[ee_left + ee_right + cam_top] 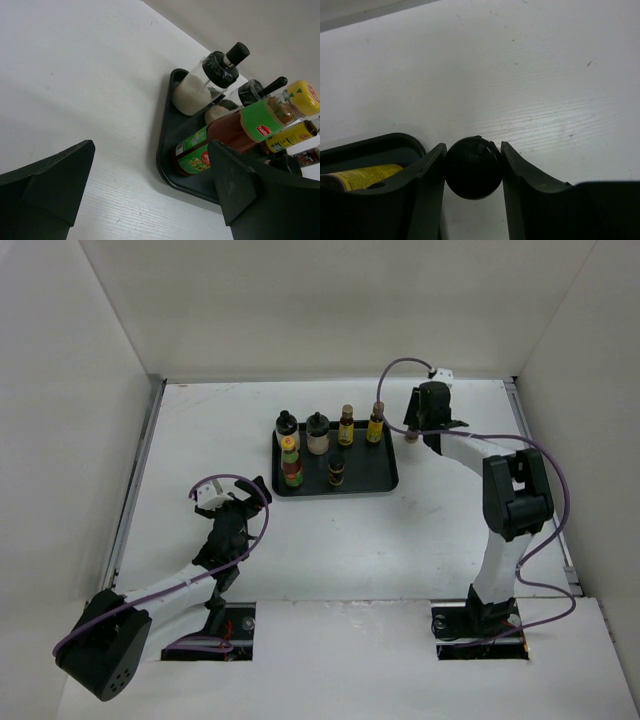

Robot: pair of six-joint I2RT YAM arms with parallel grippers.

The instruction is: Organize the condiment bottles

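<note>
Condiment bottles (318, 433), six of them, stood on the black tray (372, 478) in the middle of the table (200, 430). Two pale bottles (287, 426) with black caps were at the far left, and the red-green bottle (291, 468) was just in front of them. Two slim yellow-labelled bottles (346, 427) were at the far right, and one short brown bottle (336, 473) stood alone near the front edge.

The seventh bottle (472, 175) was not on the tray. The right gripper (472, 150) held it from above, its two fingers pressed against the sides of the round dark cap, just outside the far right corner of the tray. The cap and the lower end were visible, but I could not tell if the bottle rested on the table or hung above it.

The left gripper (151, 147) was empty, with its fingers spread wide, near the left side of the tray.

I saw some risks from here. The grip was only on a smooth round cap, so the bottle could slip or turn if the arm moved quickly. If it were carried too low, its bottom could catch the raised rim of the tray and be pulled out of the fingers. The nearest slim yellow-labelled bottle stood close to that corner. It looked tall and narrow, so a small touch from a finger could tip it against its neighbour. On the other side, the wide fingers of the left gripper could push the red-green bottle if that arm reached in without care.
</note>
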